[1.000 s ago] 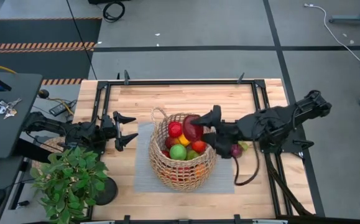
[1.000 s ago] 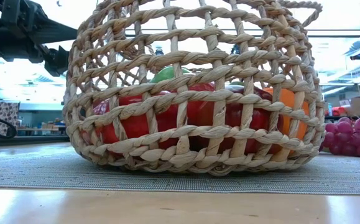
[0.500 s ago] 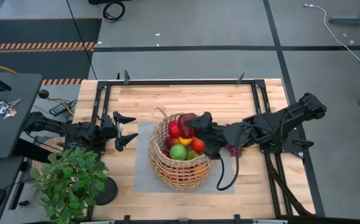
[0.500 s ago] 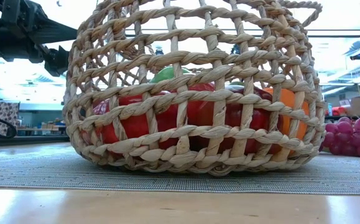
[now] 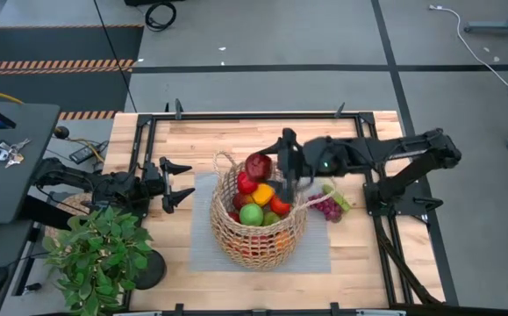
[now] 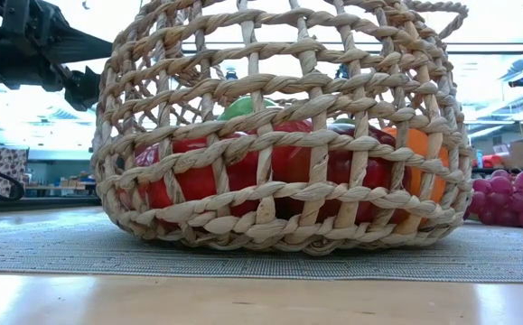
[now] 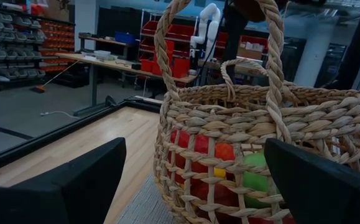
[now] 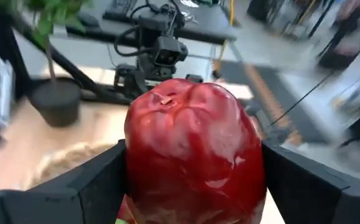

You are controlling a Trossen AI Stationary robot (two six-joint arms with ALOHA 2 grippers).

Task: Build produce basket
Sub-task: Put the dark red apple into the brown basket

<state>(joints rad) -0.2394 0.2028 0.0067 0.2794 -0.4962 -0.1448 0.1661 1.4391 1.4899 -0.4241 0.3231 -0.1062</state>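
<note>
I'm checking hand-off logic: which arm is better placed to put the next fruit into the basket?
Right. The right gripper already holds a dark red fruit over the basket rim; the left gripper waits open and empty beside the basket.

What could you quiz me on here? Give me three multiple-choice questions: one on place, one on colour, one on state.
1. Where are the grapes?
A. In the basket
B. On the table, right of the basket
C. In the left hand

2. What colour is the fruit in the right hand?
A. Dark red
B. Green
C. Yellow

3. The left hand is:
A. Holding a pepper
B. Inside the basket
C. Open and empty

Answers:
1. B: they lie beside the basket.
2. A: the right hand grips a dark red fruit above the basket's far rim.
3. C: the left hand waits left of the basket, fingers spread.
</note>
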